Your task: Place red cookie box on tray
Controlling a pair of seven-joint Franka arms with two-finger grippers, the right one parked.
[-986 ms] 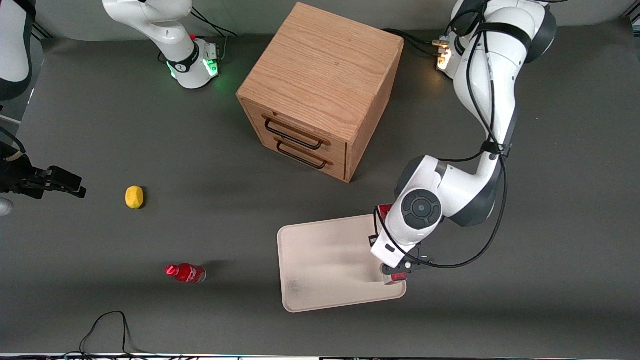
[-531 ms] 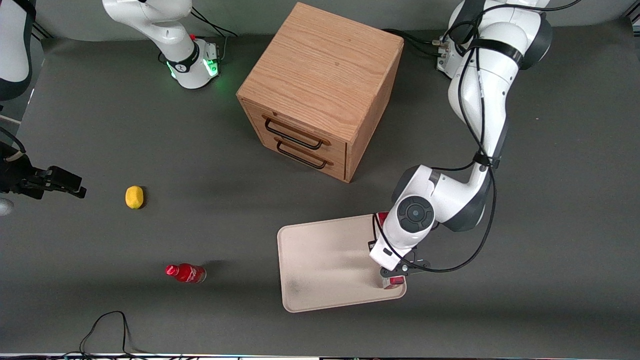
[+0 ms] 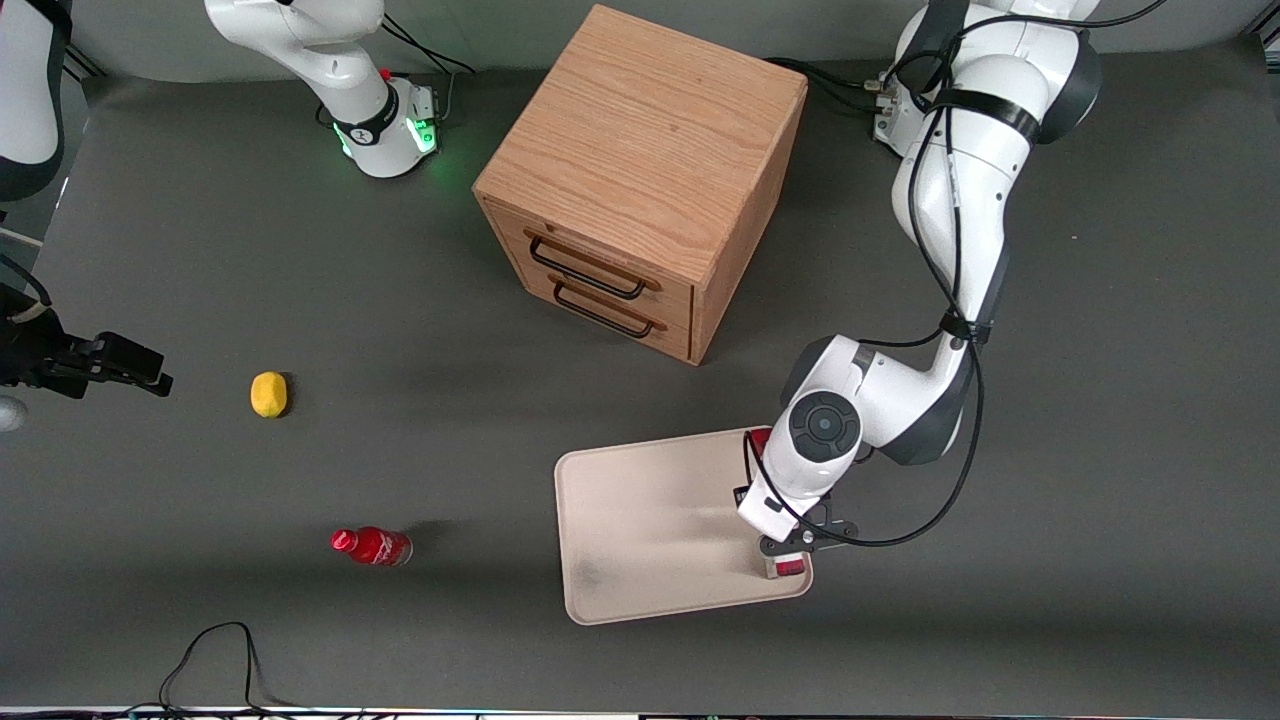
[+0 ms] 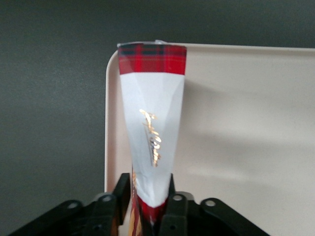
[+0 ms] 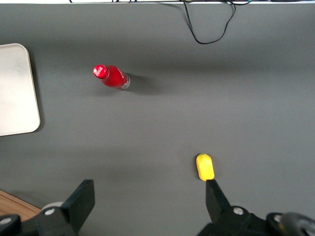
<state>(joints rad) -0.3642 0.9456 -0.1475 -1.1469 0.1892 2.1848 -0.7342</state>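
The red cookie box (image 4: 152,123) is a thin carton with a white face, gold script and a red tartan end. My left gripper (image 4: 147,209) is shut on it, one black finger (image 4: 121,195) on each flat side. The box stands on edge over the cream-white tray (image 4: 246,147), along the rim toward the working arm's end. I cannot tell if it touches the tray. In the front view the arm's wrist covers most of the box; a red end (image 3: 789,567) shows below the gripper (image 3: 790,548) near the tray (image 3: 640,520) corner.
A wooden two-drawer cabinet (image 3: 640,170) stands farther from the front camera than the tray. A small red bottle (image 3: 372,546) and a yellow lemon (image 3: 268,394) lie toward the parked arm's end. A black cable (image 3: 215,650) loops at the table's near edge.
The left arm's wrist has moved down toward the tray, carrying the box with it. Nothing else has moved.
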